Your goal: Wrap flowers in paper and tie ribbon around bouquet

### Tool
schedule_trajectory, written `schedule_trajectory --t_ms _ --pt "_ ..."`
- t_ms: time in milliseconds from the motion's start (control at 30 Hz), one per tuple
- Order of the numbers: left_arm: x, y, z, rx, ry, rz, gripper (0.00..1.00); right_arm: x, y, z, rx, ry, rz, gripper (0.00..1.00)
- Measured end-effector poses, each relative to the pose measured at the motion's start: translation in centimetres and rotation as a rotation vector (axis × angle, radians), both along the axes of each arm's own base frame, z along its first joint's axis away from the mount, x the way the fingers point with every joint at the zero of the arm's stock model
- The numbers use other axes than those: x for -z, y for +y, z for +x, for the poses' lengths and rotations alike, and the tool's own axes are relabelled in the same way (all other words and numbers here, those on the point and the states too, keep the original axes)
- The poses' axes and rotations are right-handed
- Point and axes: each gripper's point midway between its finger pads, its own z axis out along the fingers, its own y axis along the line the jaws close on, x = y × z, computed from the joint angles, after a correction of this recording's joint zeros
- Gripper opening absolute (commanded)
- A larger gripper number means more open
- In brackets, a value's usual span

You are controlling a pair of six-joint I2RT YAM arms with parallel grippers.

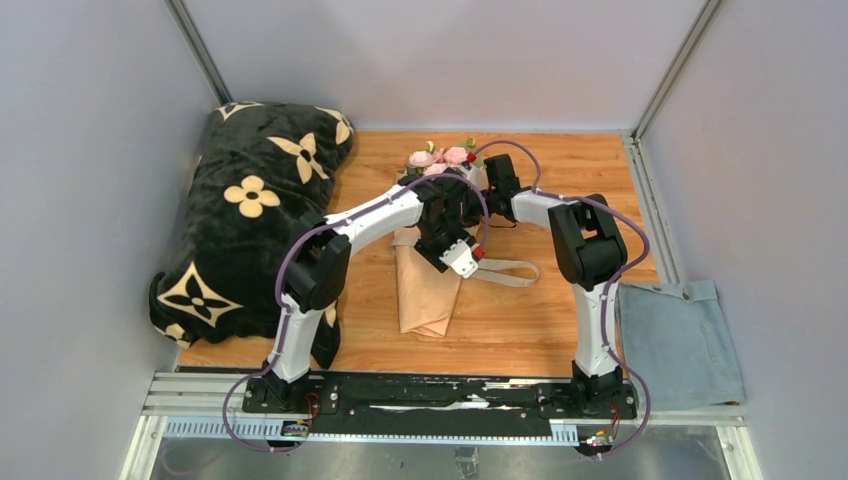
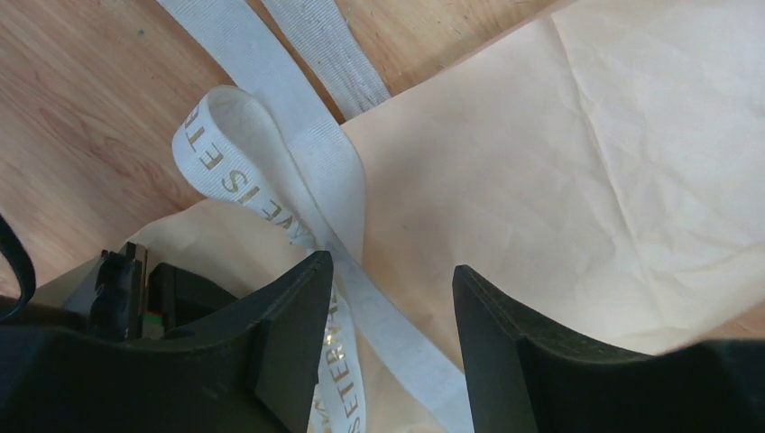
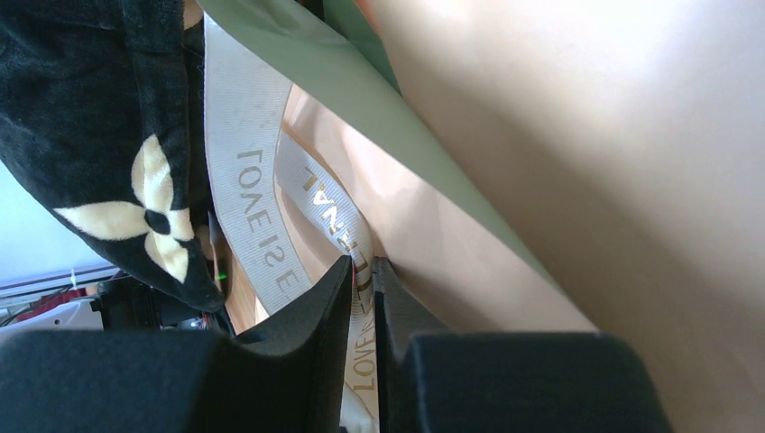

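The bouquet (image 1: 420, 285) is being shown lying near the middle of the wooden table (image 1: 560, 330). The flowers (image 1: 440, 158) are being pointed toward 12 o'clock, and the narrow end of the cone toward 6 o'clock. The pink blooms are being partly covered by the two wrists, which are being held over the upper half of the bouquet. One arm is being reached in from 8 o'clock and the other from 4 o'clock.

In the left wrist view the left gripper (image 2: 390, 271) is being held released just over the paper (image 2: 586, 162). Its dark fingers (image 2: 289, 343) are being held well apart. The ribbon (image 2: 307, 144) is being run down between them across the peach-tan face, with neither finger being pressed on it. A loop of the cream strip, printed in gold letters, is being seen at 10 o'clock of the gripper, and two flat lengths are being led off over the wood toward 12 o'clock.

In the right wrist view the right gripper (image 3: 363, 271) is being clenched on the ribbon, with the lettered strip being pinched in the thin slit between its fingers (image 3: 307, 361). The olive green inner face of the paper is being shown as a band slanting from 12 o'clock toward 4 o'clock, with peach-tan paper on both sides of it.

In the top view a tail of ribbon is being trailed from the cone toward 3 o'clock. A black blanket (image 1: 250, 230) with cream flower shapes is being seen at 9 o'clock of the table, and a grey-blue cloth (image 1: 680, 340) at 4 o'clock.
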Motion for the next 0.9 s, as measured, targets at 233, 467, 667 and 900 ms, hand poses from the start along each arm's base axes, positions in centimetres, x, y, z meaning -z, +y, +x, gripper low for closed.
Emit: schedule_trajectory --t_ms 233,467,667,900 --pt "1.7 -0.4 1.7 -0.034 -0.086 -0.013 0.38 -0.1 0.0 0.1 0.0 -0.005 0.007 0.18" --pt "2.3 -0.1 2.9 -0.073 -0.143 0.011 0.0 -0.1 0.0 0.2 0.0 -0.01 0.008 0.18" --pt "0.7 0.5 2.6 -0.193 -0.122 0.032 0.0 0.6 -0.4 0.0 -0.005 -0.014 -0.023 0.18" --pt "-10.0 1.1 3.8 -0.459 -0.202 -0.07 0.0 1.7 -1.3 -0.8 -0.033 -0.007 -0.069 0.19"
